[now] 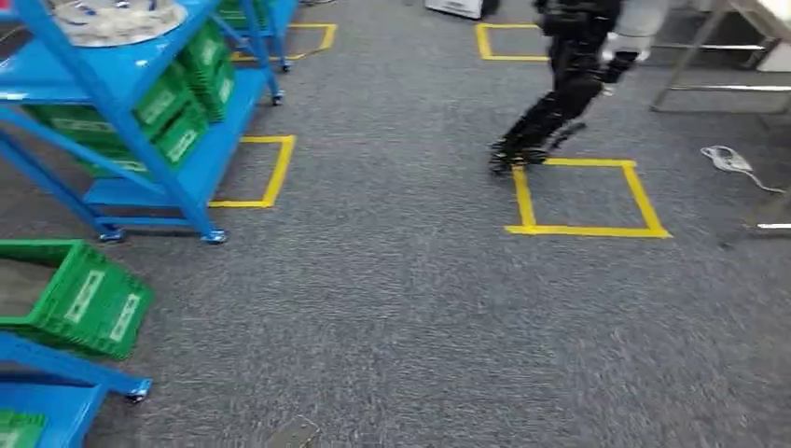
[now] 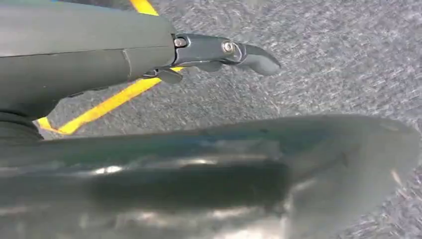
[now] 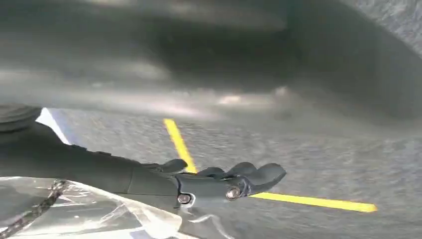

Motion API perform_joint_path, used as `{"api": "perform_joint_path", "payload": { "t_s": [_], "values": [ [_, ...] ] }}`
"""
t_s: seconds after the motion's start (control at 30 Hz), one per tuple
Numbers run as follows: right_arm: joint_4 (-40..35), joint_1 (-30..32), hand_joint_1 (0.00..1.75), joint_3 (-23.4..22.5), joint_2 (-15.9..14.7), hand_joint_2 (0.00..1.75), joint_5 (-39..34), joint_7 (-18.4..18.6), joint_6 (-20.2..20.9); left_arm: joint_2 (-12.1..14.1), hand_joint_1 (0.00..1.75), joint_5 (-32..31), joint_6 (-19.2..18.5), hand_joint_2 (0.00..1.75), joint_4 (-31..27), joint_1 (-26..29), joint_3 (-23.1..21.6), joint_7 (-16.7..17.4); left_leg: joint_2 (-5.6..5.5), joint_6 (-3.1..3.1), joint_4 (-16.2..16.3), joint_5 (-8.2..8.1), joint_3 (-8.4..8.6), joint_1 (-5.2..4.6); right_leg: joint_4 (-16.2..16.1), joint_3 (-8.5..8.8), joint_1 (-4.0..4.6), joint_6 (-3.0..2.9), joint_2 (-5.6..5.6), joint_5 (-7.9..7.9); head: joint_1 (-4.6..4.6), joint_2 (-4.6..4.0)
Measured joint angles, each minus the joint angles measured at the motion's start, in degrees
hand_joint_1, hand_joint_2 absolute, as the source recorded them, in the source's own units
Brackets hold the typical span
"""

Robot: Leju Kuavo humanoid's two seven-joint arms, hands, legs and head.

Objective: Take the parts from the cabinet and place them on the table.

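Note:
The blue cabinet rack stands at the left in the head view, with green bins on its shelves and clear bagged parts on its top shelf. In the right wrist view my right hand hangs over the carpet, and a clear plastic bag with a dark chain-like part inside lies beyond the back of the hand. My left hand in the left wrist view hangs over the carpet with its thumb extended and nothing in it. A metal table frame stands at the far right.
A black humanoid robot walks across the carpet near a yellow floor square. A tilted green bin sits on the floor beside another blue rack at the near left. A white cable lies on the floor at the right.

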Motion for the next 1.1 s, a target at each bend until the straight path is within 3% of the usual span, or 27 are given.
{"api": "perform_joint_path", "payload": {
  "t_s": [0.03, 0.07, 0.1, 0.13, 0.2, 0.23, 0.27, 0.37, 0.4, 0.43, 0.47, 0.5, 0.57, 0.6, 0.63, 0.7, 0.73, 0.77, 0.87, 0.9, 0.93, 0.97, 1.0, 1.07, 1.1],
  "values": [
    [0.00, 0.15, 0.00, 0.00, -0.02, 0.00, -0.09, 0.02, 0.02, -0.04, 0.00, 0.00, 0.00, 0.00, 0.00, 0.03, 0.00, -0.09, -0.85, 0.07, 0.01, -0.04, -0.01, -0.02, 4.89, -2.54, -0.01, 0.05, 0.53, -1.84, -0.03, 0.00],
    [0.00, 0.27, 0.00, -0.02, -0.02, 0.00, -0.09, 0.02, 0.05, 0.02, 0.00, 0.08, 0.02, 0.00, 0.00, 0.11, 0.00, -0.13, -1.74, 0.07, 0.05, -0.04, 0.02, -0.02, 8.09, -4.48, 0.04, 0.12, 0.68, -2.42, 0.04, 0.00],
    [0.00, 0.33, 0.00, -0.02, -0.04, 0.00, -0.13, 0.00, 0.05, 0.04, 0.00, 0.13, 0.04, 0.00, 0.00, 0.21, 0.02, -0.15, -2.63, 0.05, 0.06, -0.05, 0.12, 0.00, 8.24, -5.07, -0.01, 0.15, 0.69, -1.37, 0.00, 0.00],
    [-0.02, 0.29, 0.00, -0.04, -0.04, 0.00, -0.13, 0.00, 0.05, 0.07, 0.00, 0.13, 0.04, 0.00, 0.00, 0.22, 0.02, -0.18, -3.46, 0.01, 0.11, -0.08, 0.19, 0.05, 6.12, -4.54, -0.09, 0.19, 0.71, 0.70, 0.00, 0.00],
    [-0.02, 0.18, 0.00, -0.04, -0.07, 0.00, -0.04, -0.02, 0.05, 0.02, 0.00, 0.13, 0.04, 0.00, 0.00, 0.16, 0.02, -0.28, -5.22, -0.36, 0.25, -0.31, 0.50, 0.26, -3.88, -0.43, -0.47, 0.29, 1.59, 6.72, 0.02, 0.00],
    [-0.02, 0.09, 0.00, -0.04, -0.07, 0.00, -0.04, -0.02, 0.04, 0.02, 0.00, 0.13, 0.04, 0.00, 0.00, 0.14, 0.02, -0.33, -5.81, -0.67, 0.38, -0.48, 0.50, 0.33, -7.97, 1.24, -0.77, 0.39, 3.79, 7.84, 0.02, 0.00],
    [0.00, -0.01, 0.00, 0.00, -0.04, 0.00, -0.04, -0.02, 0.05, 0.05, 0.00, 0.13, 0.04, 0.00, 0.00, 0.01, 0.02, -0.33, -6.52, -1.18, 0.91, -0.67, 0.13, 0.01, -9.41, 2.03, -0.96, 0.36, 6.47, 6.84, 0.17, 0.00],
    [-0.02, -0.03, 0.00, 0.00, -0.04, 0.00, -0.02, 0.04, 0.02, 0.07, 0.00, 0.11, 0.04, 0.00, 0.00, 0.13, 0.02, -0.35, -8.28, -2.26, 0.62, -0.08, -0.47, 0.63, -8.99, 2.40, -0.35, -0.89, 4.71, 6.92, 0.11, 0.00],
    [-0.02, -0.01, 0.00, -0.04, -0.04, 0.00, -0.04, 0.07, 0.02, 0.11, 0.00, 0.11, 0.09, 0.00, 0.00, 0.17, 0.02, -0.35, -9.03, -2.53, 0.80, -0.12, -0.69, 0.60, -9.43, 2.52, -0.64, -1.44, 3.89, 7.24, 0.08, 0.00],
    [-0.02, -0.07, 0.00, -0.02, -0.02, 0.00, 0.05, 0.04, 0.02, 0.11, 0.00, 0.11, 0.09, 0.00, 0.00, 0.20, 0.02, -0.35, -6.71, -2.65, 1.60, -0.90, -0.91, 0.46, -9.69, 2.72, -0.68, -1.81, 2.96, 7.40, 0.06, 0.00],
    [-0.02, -0.05, 0.00, -0.02, -0.02, 0.00, 0.07, 0.00, 0.02, 0.13, 0.00, 0.11, 0.11, 0.00, 0.00, 0.13, 0.02, -0.35, -3.72, -2.93, 4.38, -2.73, -2.23, 0.33, -9.74, 2.77, -0.62, -2.12, 2.35, 7.35, -0.53, 0.00],
    [-0.04, 0.08, 0.00, -0.02, -0.04, 0.00, 0.07, 0.02, 0.02, 0.13, 0.00, 0.11, 0.11, 0.00, 0.00, -0.01, 0.02, -0.35, -2.20, -3.17, 8.59, -4.90, -4.24, 0.47, -9.73, 2.81, -0.40, -2.35, 1.47, 7.21, -0.59, 0.00],
    [-0.04, 0.39, 0.00, -0.02, -0.07, 0.00, 0.07, 0.00, 0.02, 0.13, 0.00, 0.11, 0.09, 0.00, 0.00, -0.03, 0.02, -0.42, -0.95, -3.37, 17.49, -8.39, -8.56, 0.67, -9.72, 2.95, -0.03, -2.66, -0.57, 6.92, -0.55, 0.00],
    [-0.04, 0.40, 0.00, -0.02, -0.07, 0.00, 0.09, 0.00, 0.02, 0.13, 0.00, 0.11, 0.09, 0.00, 0.00, 0.08, 0.02, -0.44, -0.86, -3.36, 19.03, -8.33, -9.32, 0.69, -9.72, 3.07, 0.07, -2.72, -1.43, 6.82, -0.59, 0.00],
    [-0.04, 0.36, 0.00, -0.02, -0.07, 0.00, 0.11, -0.11, 0.02, 0.20, 0.00, 0.13, 0.09, 0.00, 0.00, 0.17, 0.02, -0.48, -0.83, -3.24, 17.65, -6.79, -8.63, 0.68, -9.72, 3.24, 0.14, -2.72, -2.20, 6.66, -0.57, 0.00],
    [-0.04, 0.18, 0.00, -0.02, -0.07, 0.00, 0.13, -0.39, 0.02, 0.28, 0.00, 0.15, 0.09, 0.00, 0.00, 0.15, 0.02, -0.52, -0.03, -2.63, 9.04, -1.93, -4.25, 0.51, -9.73, 3.81, 0.26, -2.64, -3.60, 6.30, -0.55, 0.00],
    [-0.04, 0.13, 0.00, -0.02, -0.04, 0.00, 0.13, -0.52, 0.02, 0.31, 0.00, 0.15, 0.09, 0.00, 0.00, 0.11, 0.02, -0.52, 2.29, -2.03, 3.75, 0.08, -1.45, 0.09, -9.74, 4.18, 0.28, -2.50, -4.21, 6.07, -0.57, 0.00],
    [-0.04, 0.10, 0.00, -0.02, -0.04, 0.00, 0.13, -0.55, 0.02, 0.31, 0.00, 0.15, 0.09, 0.00, 0.00, -0.02, 0.02, -0.55, 6.31, -1.63, 1.49, -0.85, -0.23, -0.78, -9.71, 4.36, 0.49, -2.10, -4.72, 5.74, -0.48, 0.00],
    [-0.04, 0.02, 0.00, -0.02, -0.04, 0.00, 0.18, -0.59, 0.02, 0.37, 0.00, 0.17, 0.09, 0.00, 0.00, -0.05, 0.02, -0.61, 3.92, -1.35, 1.11, -0.82, -0.59, -1.14, -9.99, 4.97, 0.54, -1.30, -7.01, 5.28, -0.57, 0.00],
    [-0.04, -0.14, 0.00, -0.02, -0.04, 0.00, 0.24, -0.57, 0.00, 0.44, 0.00, 0.20, 0.11, 0.00, 0.00, 0.07, 0.04, -0.61, 3.07, -0.98, 0.61, -0.55, -0.50, -0.99, -10.10, 5.34, 0.66, -0.97, -7.73, 5.16, -0.53, 0.00],
    [-0.04, -0.22, 0.00, 0.00, -0.07, 0.00, 0.33, -0.48, 0.00, 0.41, 0.00, 0.26, 0.11, 0.00, 0.00, 0.28, 0.04, -0.61, 2.39, -0.67, -0.05, 0.00, 0.04, -0.39, -9.64, 4.78, 0.31, -0.60, -5.90, 4.54, -0.66, 0.00],
    [-0.04, -0.24, 0.00, 0.00, -0.07, 0.00, 0.44, -0.48, -0.09, 0.37, 0.00, 0.28, 0.11, 0.00, 0.00, 0.28, 0.07, -0.61, 1.74, -0.36, -0.17, 0.15, 0.05, -0.32, -7.34, 3.94, 0.30, -0.48, -2.25, 2.99, -0.20, 0.00],
    [-0.02, -0.05, 0.00, 0.02, -0.02, 0.00, 0.44, -0.48, -0.09, 0.31, 0.00, 0.33, 0.11, 0.00, 0.00, 0.12, 0.07, -0.63, 0.81, -0.19, -0.16, 0.22, -0.05, -0.23, -3.00, 1.93, 0.21, -0.38, -0.48, 0.69, -0.09, 0.00],
    [-0.04, 0.36, 0.00, 0.02, 0.02, 0.00, 0.46, -0.31, -0.09, 0.17, 0.00, 0.33, 0.09, 0.00, 0.00, 0.14, 0.07, -0.68, -0.96, -0.05, -0.14, 0.14, -0.06, -0.23, 6.32, -2.98, 0.15, -0.19, 0.55, -2.72, -0.09, 0.00],
    [-0.04, 0.44, 0.00, 0.00, 0.00, 0.00, 0.46, -0.29, -0.09, 0.20, 0.00, 0.33, 0.09, 0.00, 0.00, 0.28, 0.07, -0.68, -1.81, -0.06, -0.13, 0.14, 0.00, -0.23, 8.49, -4.55, 0.17, -0.12, 0.63, -2.75, -0.11, 0.00]
  ]
}}
